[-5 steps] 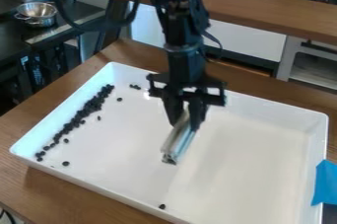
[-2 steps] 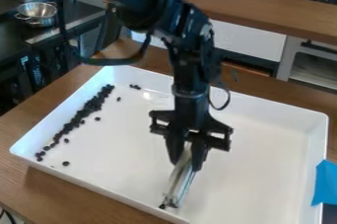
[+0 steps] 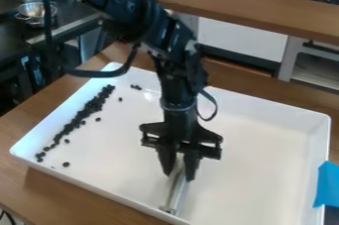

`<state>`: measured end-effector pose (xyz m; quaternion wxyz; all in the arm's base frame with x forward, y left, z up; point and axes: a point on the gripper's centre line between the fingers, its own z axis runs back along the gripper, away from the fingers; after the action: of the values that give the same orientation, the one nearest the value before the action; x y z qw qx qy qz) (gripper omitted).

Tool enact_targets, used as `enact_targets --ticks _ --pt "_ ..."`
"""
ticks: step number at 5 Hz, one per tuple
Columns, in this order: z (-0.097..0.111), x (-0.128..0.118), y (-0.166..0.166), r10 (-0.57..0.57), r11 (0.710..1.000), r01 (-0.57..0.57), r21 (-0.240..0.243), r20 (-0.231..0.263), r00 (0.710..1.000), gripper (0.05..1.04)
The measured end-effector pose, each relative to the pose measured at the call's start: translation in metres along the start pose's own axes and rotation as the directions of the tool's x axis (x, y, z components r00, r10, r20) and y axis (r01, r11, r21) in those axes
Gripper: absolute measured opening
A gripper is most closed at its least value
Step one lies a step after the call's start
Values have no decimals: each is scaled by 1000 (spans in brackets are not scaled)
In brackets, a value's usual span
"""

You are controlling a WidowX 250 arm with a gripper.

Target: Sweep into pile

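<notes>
My black two-finger tool (image 3: 179,177)—clamped on silvery, rigid sweeper bar (image 3: 176,193) | small black beans (image 3: 95,104): mostly lined up—strays left to gather

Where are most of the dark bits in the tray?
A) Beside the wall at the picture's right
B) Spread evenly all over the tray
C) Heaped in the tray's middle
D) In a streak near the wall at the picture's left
D: most of the dark bits form a slanting streak near the left wall of the tray as pictured, with only a few strays apart from it.
</notes>
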<state>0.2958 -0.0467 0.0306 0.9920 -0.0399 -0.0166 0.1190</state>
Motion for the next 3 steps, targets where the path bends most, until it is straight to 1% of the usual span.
enact_targets --ticks 1,2,3 --pt "-1 2 9 11 1000 -11 12 2 1000 366" --pt "-1 5 25 30 999 -29 33 -16 999 366" --pt "0 8 42 19 997 -18 73 -12 1000 366"
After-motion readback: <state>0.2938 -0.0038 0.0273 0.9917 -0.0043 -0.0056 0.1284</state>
